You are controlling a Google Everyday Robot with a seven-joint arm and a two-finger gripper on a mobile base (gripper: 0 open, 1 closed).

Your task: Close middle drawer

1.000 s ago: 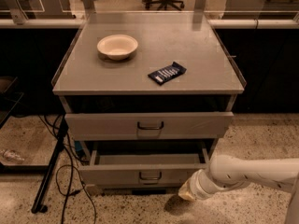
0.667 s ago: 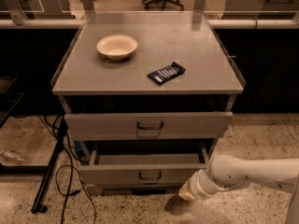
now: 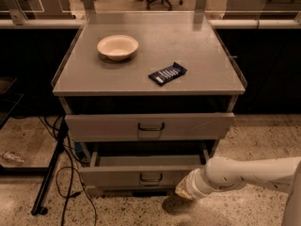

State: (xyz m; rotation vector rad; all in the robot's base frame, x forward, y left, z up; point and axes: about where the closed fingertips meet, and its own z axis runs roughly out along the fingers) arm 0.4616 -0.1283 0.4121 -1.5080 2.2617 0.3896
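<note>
Tool (image 3: 184,190) still beside open middle drawer (image 3: 113,177)

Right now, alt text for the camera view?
The middle drawer stands pulled out, its bare grey tray showing, with the robot's hand by the right end of its front panel. The drawer above sits less far out; a bowl and a dark packet lie on the cabinet top.

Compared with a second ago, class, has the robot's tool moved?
Yes. The tool stays low beside the right end of the middle drawer, with a slight shift to the left against its front.
</note>
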